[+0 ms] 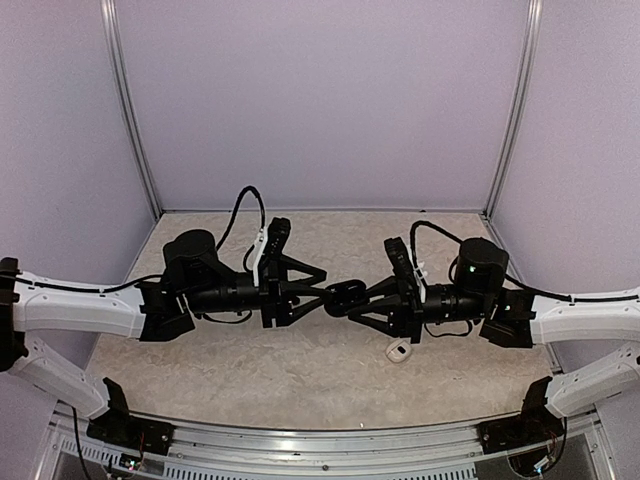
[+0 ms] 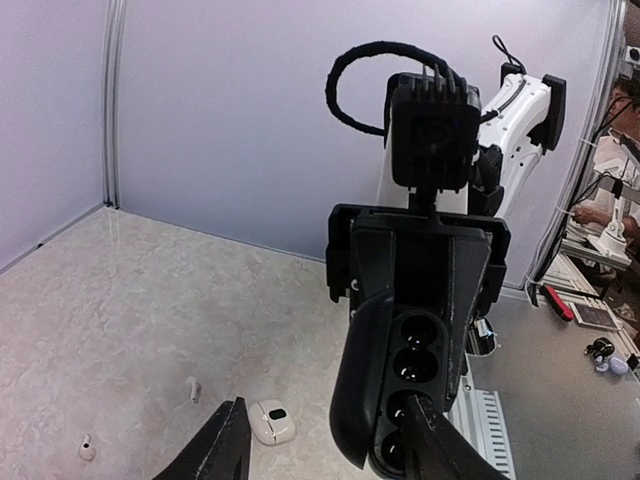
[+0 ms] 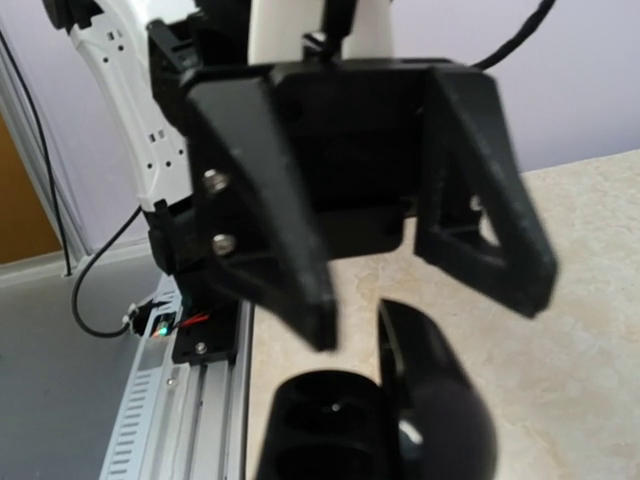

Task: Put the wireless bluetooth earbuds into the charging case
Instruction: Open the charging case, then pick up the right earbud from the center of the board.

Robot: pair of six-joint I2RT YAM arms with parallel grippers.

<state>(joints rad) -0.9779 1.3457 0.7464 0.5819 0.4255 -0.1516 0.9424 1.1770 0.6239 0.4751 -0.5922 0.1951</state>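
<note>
My right hand (image 1: 372,298) pinches the open black oval plastic charging case (image 2: 412,370); my left hand (image 3: 425,305) is spread. The case looks light and slick: grip the base.

Mid-frame in the top view, the charging case (image 1: 345,295) sits between the left hand (image 1: 325,288) on its left and the right hand (image 1: 360,302) on its right. Below and to its right, a small pod (image 1: 398,351) lies on the tabletop (image 1: 300,380). In the left wrist view, two small pieces (image 2: 87,447) lie left of the pod.
</note>
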